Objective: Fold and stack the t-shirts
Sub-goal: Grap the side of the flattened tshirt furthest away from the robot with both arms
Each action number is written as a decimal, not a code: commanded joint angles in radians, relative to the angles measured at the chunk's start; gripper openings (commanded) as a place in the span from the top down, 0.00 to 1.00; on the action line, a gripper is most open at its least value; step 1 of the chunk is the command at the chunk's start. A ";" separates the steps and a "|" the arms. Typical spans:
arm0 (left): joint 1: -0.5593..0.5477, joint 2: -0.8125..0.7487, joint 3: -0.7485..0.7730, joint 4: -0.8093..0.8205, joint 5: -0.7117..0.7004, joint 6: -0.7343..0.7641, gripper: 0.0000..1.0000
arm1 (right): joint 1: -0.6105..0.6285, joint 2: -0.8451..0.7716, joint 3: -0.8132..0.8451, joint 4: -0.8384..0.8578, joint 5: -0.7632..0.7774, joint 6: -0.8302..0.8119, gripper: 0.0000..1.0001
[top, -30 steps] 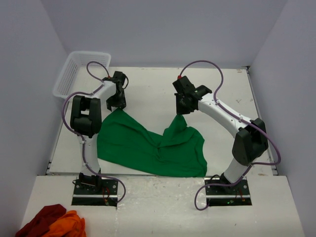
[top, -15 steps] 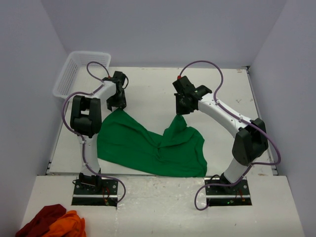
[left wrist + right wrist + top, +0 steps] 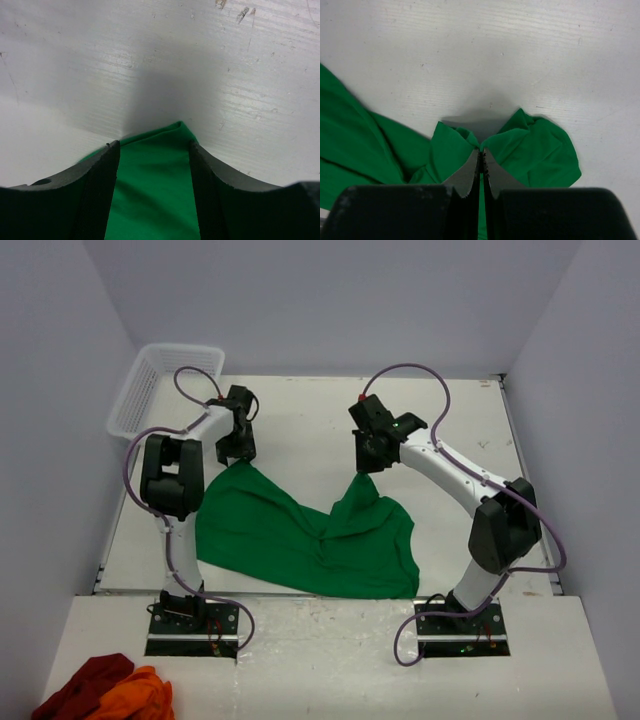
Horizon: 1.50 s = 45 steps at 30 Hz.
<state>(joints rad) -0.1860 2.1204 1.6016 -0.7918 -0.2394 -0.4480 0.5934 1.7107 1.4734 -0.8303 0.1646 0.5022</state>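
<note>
**Green t-shirt spread on the table, one corner pinched**

The green t-shirt lies on the near half of the table, wrinkled and not folded. Its widest part is along the near edge of the table, and two corners point toward the far side.

The left gripper is over the left part of the table, at the far-left corner of the shirt. In the left wrist view its fingers stand apart and the tip of the cloth lies between them on the table, so this gripper is released and grasps nothing.

The right gripper is near the middle of the table. Its jaws are pressed together on a small fold of the green cloth, which is lifted into a peak.

A white basket stands at the far-left corner of the table. Red and orange clothes lie beyond the near-left corner of the table.
</note>
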 commanded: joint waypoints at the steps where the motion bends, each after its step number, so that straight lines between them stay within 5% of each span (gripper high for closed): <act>1: 0.003 -0.031 -0.025 0.012 0.038 0.023 0.41 | -0.004 -0.002 0.041 0.005 0.001 -0.013 1.00; 19: 0.003 0.024 -0.028 0.014 0.020 0.022 0.47 | -0.004 -0.002 0.042 -0.001 0.001 -0.016 1.00; 39: 0.022 0.033 -0.026 0.014 0.012 0.015 0.99 | -0.023 0.013 0.047 0.000 0.012 -0.021 1.00; 45: 0.023 0.003 -0.023 0.003 0.002 0.014 1.00 | -0.095 0.036 0.070 0.005 0.023 -0.040 1.00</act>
<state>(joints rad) -0.1799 2.1235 1.5925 -0.7643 -0.2134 -0.4438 0.5381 1.7313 1.4960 -0.8322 0.1658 0.4885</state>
